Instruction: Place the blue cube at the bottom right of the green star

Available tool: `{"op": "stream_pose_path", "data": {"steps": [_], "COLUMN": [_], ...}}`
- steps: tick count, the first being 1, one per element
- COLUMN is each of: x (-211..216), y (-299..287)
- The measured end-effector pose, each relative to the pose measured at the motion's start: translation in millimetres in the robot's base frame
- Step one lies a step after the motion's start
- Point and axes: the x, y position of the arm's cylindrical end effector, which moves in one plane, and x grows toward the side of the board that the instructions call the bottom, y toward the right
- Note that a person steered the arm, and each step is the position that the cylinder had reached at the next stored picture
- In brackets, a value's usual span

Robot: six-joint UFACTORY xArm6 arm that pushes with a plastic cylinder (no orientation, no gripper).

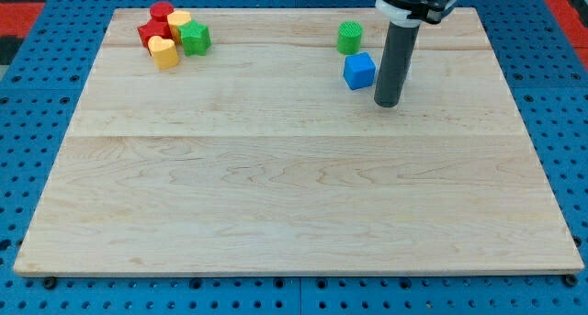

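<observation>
We have no fingers to report, open or closed: our arm ends in a dark rod, and my tip rests on the surface holding nothing. It stands just to the view's right of the blue cube, slightly lower than it, and we cannot tell whether the 2 touch; a thin gap seems to show between them. The blue cube sits near the view's top, right of centre, just below and a little right of a green cylinder, the 2 close but apart. The green star lies well apart from the cube, in the view's top left, as the rightmost piece of a tight cluster of 5 blocks. Touching it on its left is a yellow block, with a red cylinder at the cluster's top, a red block below that, and a yellow heart at the cluster's bottom. The wooden surface lies on a blue pegboard.
</observation>
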Motion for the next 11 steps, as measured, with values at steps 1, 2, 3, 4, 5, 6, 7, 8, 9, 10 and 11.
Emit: {"op": "stream_pose_path", "data": {"steps": [1,2,3,4,5,6,7,8,9,10,11], "x": [-0.4,-28.6,-46.0,-53.1,-57.9,-53.9,-40.8,-27.9,-6.2,-44.7,-56.7], "y": [5.2,45.1,85.3,-1.1,-91.1,-130.7,-81.4,-62.8,-138.1,-170.4,-213.7]}}
